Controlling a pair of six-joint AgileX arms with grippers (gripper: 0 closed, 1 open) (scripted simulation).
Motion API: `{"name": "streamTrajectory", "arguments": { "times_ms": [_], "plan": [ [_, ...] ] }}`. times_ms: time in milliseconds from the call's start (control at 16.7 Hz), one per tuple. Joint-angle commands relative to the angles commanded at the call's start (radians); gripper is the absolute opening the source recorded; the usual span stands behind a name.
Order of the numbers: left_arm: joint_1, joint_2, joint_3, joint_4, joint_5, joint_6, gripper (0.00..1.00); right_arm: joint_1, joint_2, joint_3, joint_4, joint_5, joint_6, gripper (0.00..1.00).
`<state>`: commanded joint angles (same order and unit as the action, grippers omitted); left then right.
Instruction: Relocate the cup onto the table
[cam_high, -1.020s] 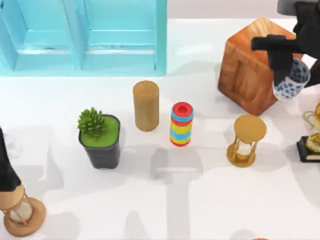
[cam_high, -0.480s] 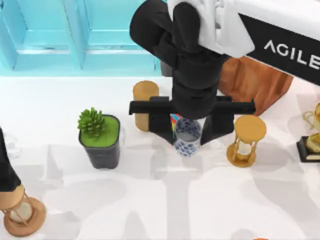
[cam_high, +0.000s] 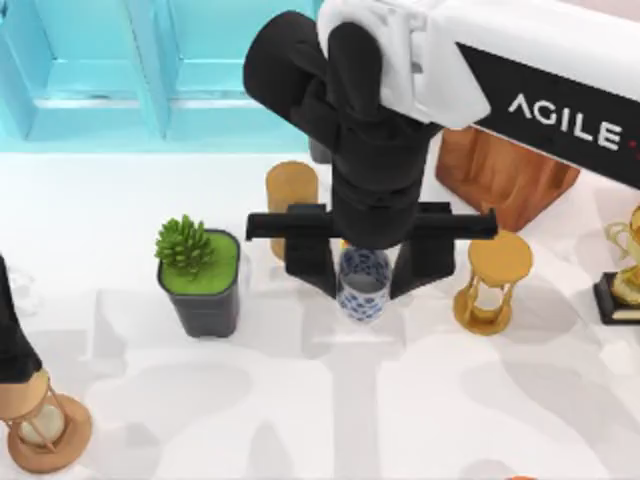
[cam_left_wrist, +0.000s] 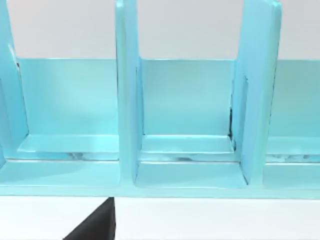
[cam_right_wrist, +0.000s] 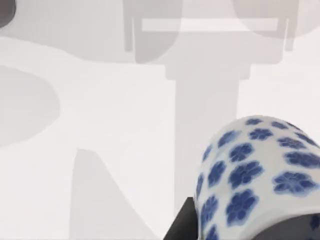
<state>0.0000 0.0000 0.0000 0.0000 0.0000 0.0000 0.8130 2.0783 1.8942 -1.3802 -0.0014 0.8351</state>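
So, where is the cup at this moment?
In the top view the cup is near the table's middle, held between the right gripper's fingers, between the potted plant and the hourglass.

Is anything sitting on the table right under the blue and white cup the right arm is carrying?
Nothing visible: the right gripper holds the blue-flowered white cup over bare glossy white table, with only shadows beneath.

You are facing the turquoise cabinet (cam_left_wrist: 185, 125), its open compartments split by upright dividers. The white table (cam_left_wrist: 210, 220) runs along its base, and a dark shape (cam_left_wrist: 95, 231) juts in just below the cabinet's front edge.
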Motion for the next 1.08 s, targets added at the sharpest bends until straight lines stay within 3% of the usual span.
{"name": "streamTrajectory", "arguments": {
  "times_ms": [480, 840, 1080],
  "plan": [
    [0.000, 0.000, 0.000, 0.000, 0.000, 0.000, 1.00, 0.004, 0.015, -0.181, 0.207, 0.004, -0.001, 0.00],
    [0.000, 0.000, 0.000, 0.000, 0.000, 0.000, 1.00, 0.005, 0.022, -0.209, 0.231, 0.003, 0.001, 0.00],
    [0.000, 0.000, 0.000, 0.000, 0.000, 0.000, 1.00, 0.005, 0.022, -0.209, 0.231, 0.003, 0.001, 0.30]
  ]
}}
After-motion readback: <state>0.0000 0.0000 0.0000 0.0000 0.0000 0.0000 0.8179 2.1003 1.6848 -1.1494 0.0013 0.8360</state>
